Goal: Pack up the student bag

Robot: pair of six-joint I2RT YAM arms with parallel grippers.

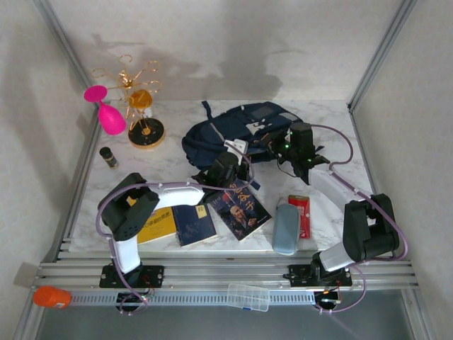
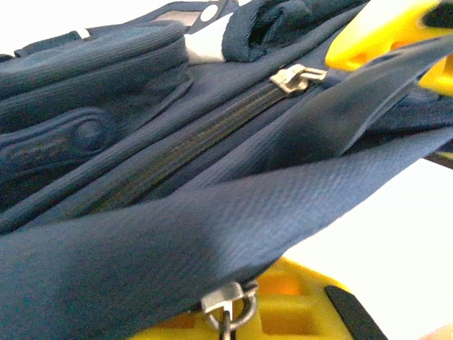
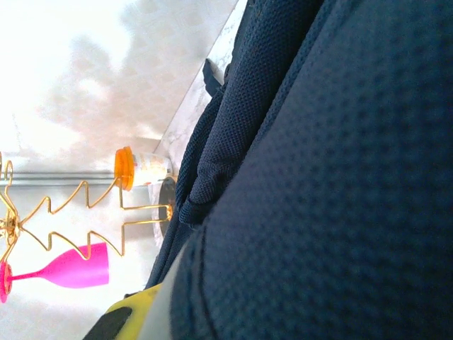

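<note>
The student bag (image 1: 233, 129), navy blue with a white patch, lies at the back middle of the marble table. My left gripper (image 1: 231, 164) sits at its near edge, shut on a zipper pull. In the left wrist view the yellow fingers (image 2: 304, 308) clamp that pull (image 2: 228, 306) just below a fold of navy fabric, with a second slider (image 2: 297, 76) on the closed zipper further up. My right gripper (image 1: 284, 146) is at the bag's right side, shut on its mesh fabric (image 3: 333, 198). One yellow finger (image 3: 131, 315) shows at the fabric's edge.
Three books (image 1: 195, 223) lie near the front, beside a grey-blue pencil case (image 1: 285, 227) and a red packet (image 1: 301, 214). A gold wire rack (image 1: 144, 106) with a pink glass (image 1: 107, 115) stands back left, a small bottle (image 1: 108, 157) near it.
</note>
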